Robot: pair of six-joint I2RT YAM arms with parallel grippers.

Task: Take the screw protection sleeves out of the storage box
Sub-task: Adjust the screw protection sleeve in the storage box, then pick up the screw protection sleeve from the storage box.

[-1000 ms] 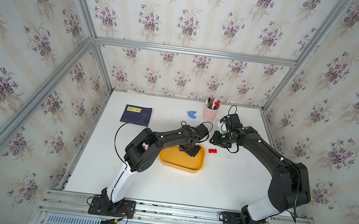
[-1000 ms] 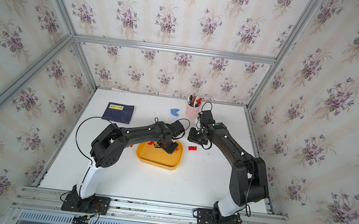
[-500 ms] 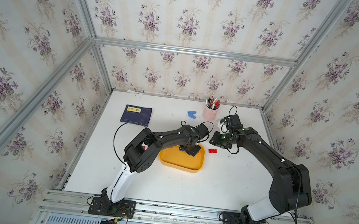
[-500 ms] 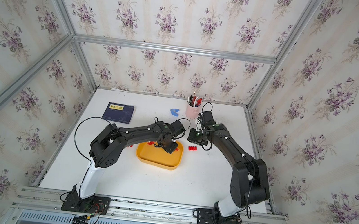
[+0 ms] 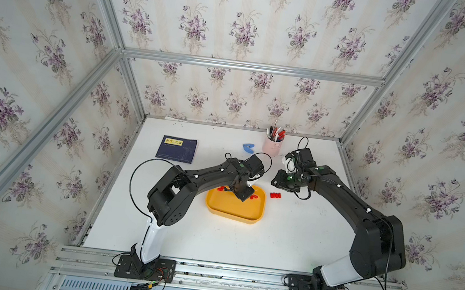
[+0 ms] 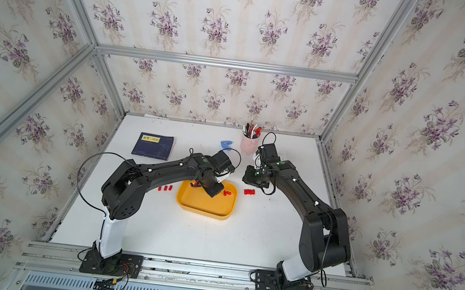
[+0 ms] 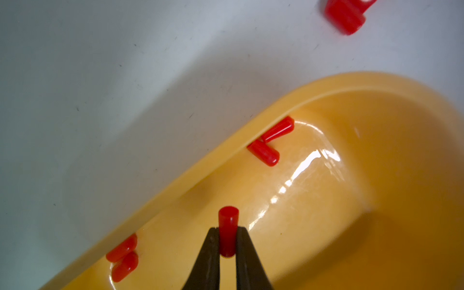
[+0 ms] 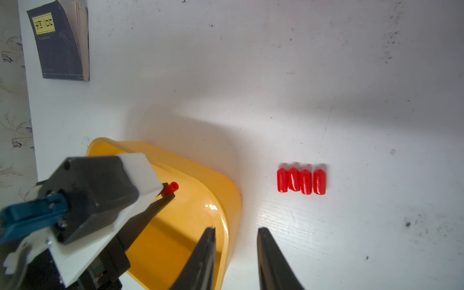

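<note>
The storage box is a shallow yellow-orange tray at mid-table. My left gripper reaches into it and is shut on one red screw protection sleeve, which stands up between the fingertips. Two pairs of sleeves lie along the tray's inner wall. Several sleeves sit in a row on the table right of the tray. Three more sleeves lie to its left. My right gripper is open and holds nothing, its fingers in the air just beyond the tray's back right corner.
A pink cup of pens stands at the back, with a small blue clip beside it. A dark blue book lies at the back left. The cage's frame and walls close in the white table.
My left gripper's jaws have closed on a sleeve inside the tray. My left arm has lifted a little; my right arm has hardly moved.
</note>
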